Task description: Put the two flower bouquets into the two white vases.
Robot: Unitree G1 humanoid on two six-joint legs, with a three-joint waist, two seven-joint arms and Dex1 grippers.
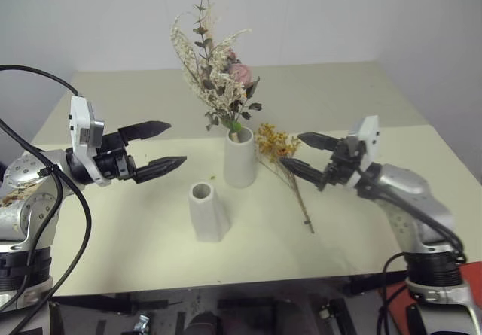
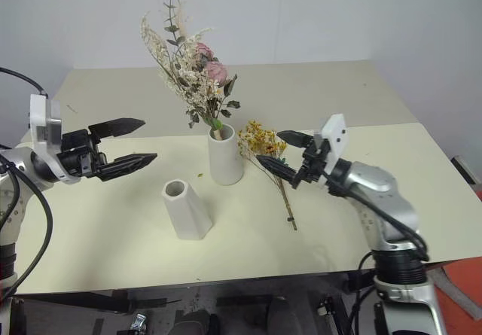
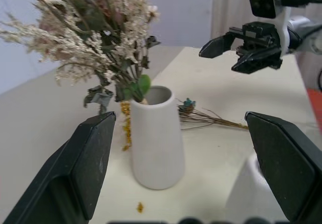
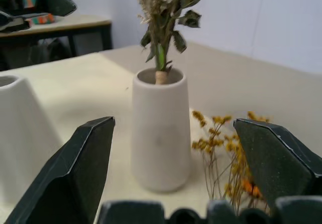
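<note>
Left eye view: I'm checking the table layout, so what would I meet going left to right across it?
Left hand → shorter vase → taller vase holding the cream-pink bouquet → yellow bouquet lying on the table → right hand.

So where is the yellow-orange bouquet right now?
In the left eye view the yellow-orange bouquet lies flat on the table, just right of the taller vase, its blossoms near the vase and its stems running toward the front edge.

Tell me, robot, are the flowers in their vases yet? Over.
Both grippers open, left gripper, right gripper. Pink-white bouquet stands in tall vase. Yellow bouquet lies on table; short vase empty. Nothing blocking.
</note>
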